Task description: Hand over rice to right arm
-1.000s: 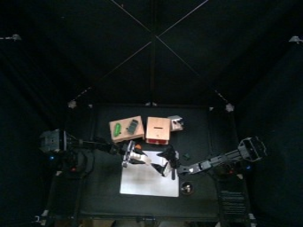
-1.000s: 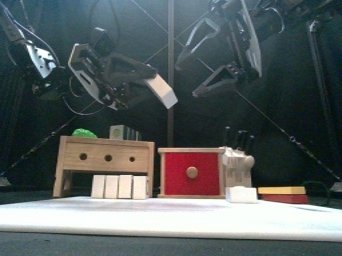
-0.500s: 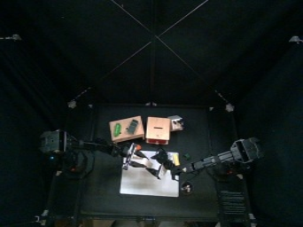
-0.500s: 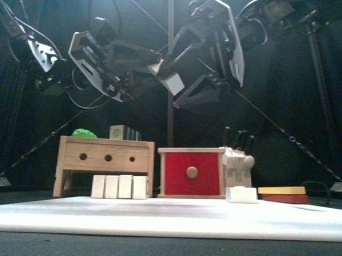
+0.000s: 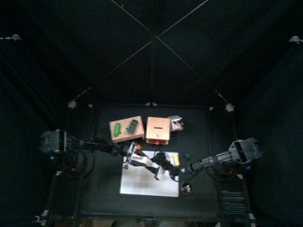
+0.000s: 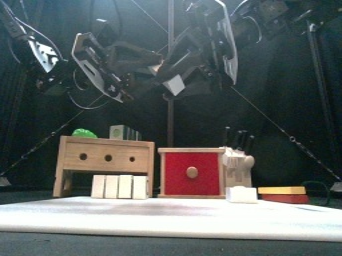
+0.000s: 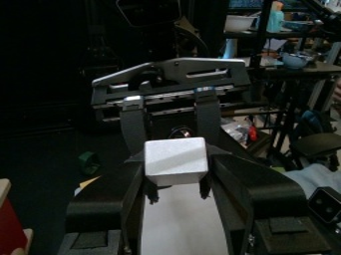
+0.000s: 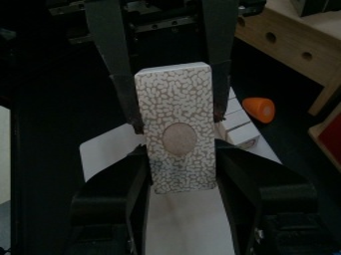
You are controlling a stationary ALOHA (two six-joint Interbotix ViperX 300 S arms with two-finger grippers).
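Left pincer (image 7: 173, 184): clamped on the near end of the rice packet (image 7: 174, 159), jaws flat against both sides. Right pincer (image 8: 177, 169): jaws stand on either side of the same packet's speckled face, touching or nearly so; you cannot tell from these views whether they press yet.

Change over the last second: the right arm (image 6: 207, 45) has shifted only slightly, already beside the left arm (image 6: 100, 60) high above the table. A second ago its pincer hung clear of the packet; now both pincers bracket it from opposite ends. In the front view the packet (image 6: 174, 85) hangs in mid-air between them, well above the red box (image 6: 193, 172) and the wooden box (image 6: 103, 160).

Meaning for you: the handover looks to be at the shared-hold stage. Judgement only: the left should not release until the right's hold is firm, else the packet drops onto the white mat (image 5: 151, 182) below.

From above, the meeting point sits near table centre, at about 6 o'clock from the red box.
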